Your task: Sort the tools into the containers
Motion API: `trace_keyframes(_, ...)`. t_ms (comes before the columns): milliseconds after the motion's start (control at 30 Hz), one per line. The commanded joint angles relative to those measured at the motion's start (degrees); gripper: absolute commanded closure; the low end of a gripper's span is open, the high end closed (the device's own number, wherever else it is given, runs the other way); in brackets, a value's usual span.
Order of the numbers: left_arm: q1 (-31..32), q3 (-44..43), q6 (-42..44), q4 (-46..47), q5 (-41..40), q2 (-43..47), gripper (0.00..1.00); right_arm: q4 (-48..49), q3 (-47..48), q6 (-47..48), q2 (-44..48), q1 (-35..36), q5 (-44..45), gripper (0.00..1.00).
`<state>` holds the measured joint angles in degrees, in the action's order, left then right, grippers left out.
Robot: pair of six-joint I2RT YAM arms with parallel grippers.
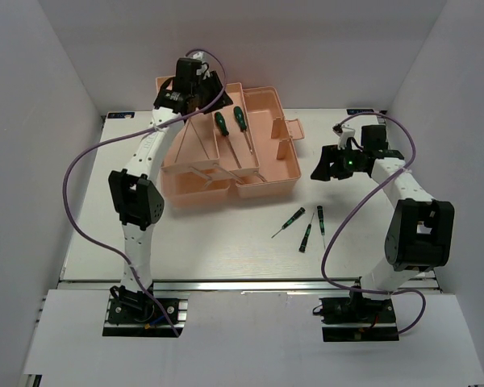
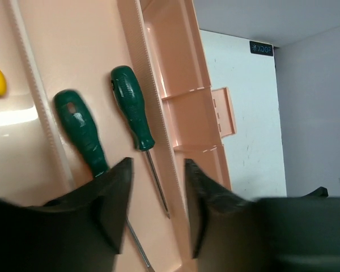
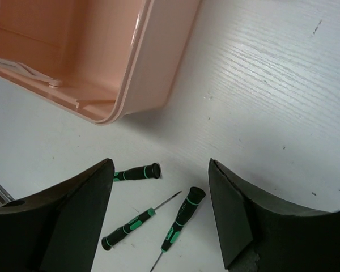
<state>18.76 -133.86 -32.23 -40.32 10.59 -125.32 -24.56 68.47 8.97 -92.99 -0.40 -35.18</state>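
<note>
White table (image 1: 226,250) bears a pink toolbox (image 1: 266,109). The left arm stretches forward, left gripper (image 2: 157,164) parted, empty, above two green screwdrivers (image 2: 130,107) inside it. Three small screwdrivers (image 1: 306,230) lie near the bent right arm's right gripper (image 1: 327,171), agape, empty.

White table (image 1: 218,242), faint wood grain, a few dark specks. Pink toolbox (image 1: 262,187) stands on it, left of centre toward the far side. Three small screwdrivers (image 1: 306,238) with green-and-black handles lie loose on the bare top near the box's front right corner, close together and clear of the box.
</note>
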Motion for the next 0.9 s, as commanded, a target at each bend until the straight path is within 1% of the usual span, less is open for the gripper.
trace_keyframes(0,-0.13,-1.14,0.41,1.02,-1.27,6.92,0.52,-1.89,1.58,-2.20,0.71,0.32,2.92,0.27)
trace_keyframes(33,-0.13,-1.14,0.50,1.29,-1.27,7.62,0.58,-2.07,1.67,-2.64,0.71,0.32,4.05,0.28)
trace_keyframes(67,-0.13,-1.05,0.67,1.64,-1.45,8.50,0.68,-2.42,1.84,-2.64,0.71,0.49,5.89,0.31)
trace_keyframes(100,-0.13,-0.53,1.37,1.64,-2.32,10.69,0.87,-3.47,1.93,-1.43,0.71,2.15,6.78,0.33)
trace_keyframes(133,-0.13,0.09,1.90,1.73,-3.11,12.19,0.94,-3.65,1.85,-1.33,0.97,2.51,8.44,0.34)
trace_keyframes(167,-0.13,1.22,2.78,2.08,-3.90,13.94,0.97,-3.92,1.50,-0.89,1.06,2.95,11.33,0.40)
trace_keyframes(200,-0.13,5.15,5.05,2.43,-5.22,18.22,0.98,-5.40,1.58,1.03,0.97,3.82,12.32,0.42)
trace_keyframes(233,-0.13,7.80,6.11,3.04,-5.75,20.79,0.95,-6.55,1.76,1.57,0.36,4.18,13.72,0.43)
trace_keyframes(267,-0.13,10.96,7.26,4.53,-6.28,23.60,0.89,-7.34,1.84,1.84,-0.08,4.71,16.43,0.47)
trace_keyframes(300,-0.13,17.69,8.57,5.07,-7.07,29.20,0.78,-8.57,2.19,2.62,-0.69,5.58,17.24,0.48)
trace_keyframes(333,-0.13,21.15,9.11,5.85,-7.77,32.12,0.53,-11.28,2.37,4.20,-2.18,5.94,17.95,0.50)
trace_keyframes(367,-0.13,24.58,9.72,7.25,-7.95,34.85,0.46,-12.35,2.55,4.39,-2.80,6.20,20.21,0.54)
trace_keyframes(400,-0.13,28.09,10.25,7.96,-7.60,37.57,0.42,-13.58,2.90,4.91,-3.59,6.73,20.67,0.55)
trace_keyframes(433,-0.13,34.66,10.43,8.49,-6.99,42.65,0.38,-15.76,3.07,5.87,-4.82,6.91,21.02,0.56)
trace_keyframes(467,-0.13,37.85,10.26,9.54,-6.64,45.05,0.36,-16.66,3.16,5.97,-5.35,6.91,22.07,0.59)
trace_keyframes(500,-0.13,40.93,9.73,9.99,-6.37,47.25,0.35,-17.45,2.99,6.23,-5.79,7.00,22.43,0.59)
trace_keyframes(533,-0.04,46.70,9.38,10.34,-6.20,51.36,0.35,-17.80,2.64,6.41,-6.15,7.00,23.30,0.59)
trace_keyframes(633,-0.13,54.38,7.54,11.31,-6.72,56.75,0.32,-17.98,0.89,6.58,-6.50,7.00,25.60,0.58)
trace_keyframes(667,-0.04,58.50,7.01,11.57,-7.77,59.81,0.31,-18.07,0.53,6.76,-6.50,7.00,25.60,0.57)
trace_keyframes(767,-0.04,65.02,4.72,13.59,-8.30,64.65,0.31,-17.63,-0.70,6.50,-6.68,7.61,26.21,0.57)
trace_keyframes(867,0.13,66.80,4.19,13.77,-7.69,65.81,0.31,-16.40,-2.02,5.71,-7.55,8.22,26.21,0.57)
